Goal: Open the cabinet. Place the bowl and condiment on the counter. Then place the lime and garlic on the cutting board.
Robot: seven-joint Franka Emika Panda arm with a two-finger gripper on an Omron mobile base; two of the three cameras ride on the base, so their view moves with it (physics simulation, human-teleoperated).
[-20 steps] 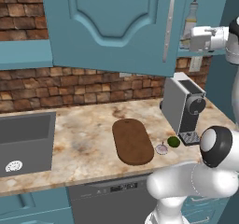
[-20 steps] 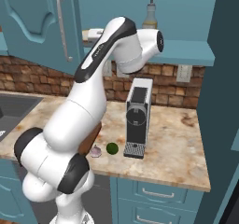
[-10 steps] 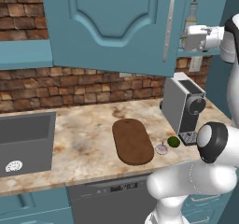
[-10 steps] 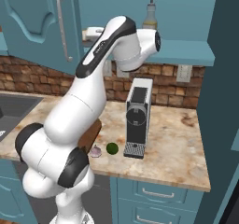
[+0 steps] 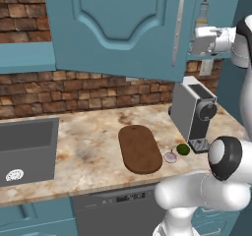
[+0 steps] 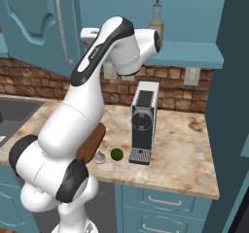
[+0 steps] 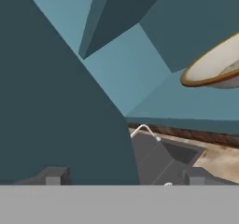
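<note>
The teal cabinet door (image 5: 123, 28) with its silver bar handle (image 5: 177, 31) stands swung open. My gripper (image 7: 123, 176) is open at the door's free edge, and the dark door panel (image 7: 56, 101) lies partly between the fingertips (image 7: 53, 176). The bowl (image 7: 214, 66) sits on the cabinet shelf, to the upper right in the hand view. The condiment bottle (image 5: 202, 14) stands on the shelf just above my hand (image 5: 197, 39). Below, the lime (image 5: 183, 149) and garlic (image 5: 170, 157) lie on the marbled counter (image 5: 93, 146) to the right of the brown cutting board (image 5: 139, 149).
A grey coffee machine (image 5: 194, 109) stands on the counter right of the board, close behind the lime. The sink basin (image 5: 24, 149) is at the left. A brick wall (image 5: 74, 90) backs the counter. A tall teal unit (image 6: 233, 81) closes the right side.
The wrist has shifted very slightly at the door's edge. The door has swung slightly further open; the bottle, lime and garlic have not moved.
</note>
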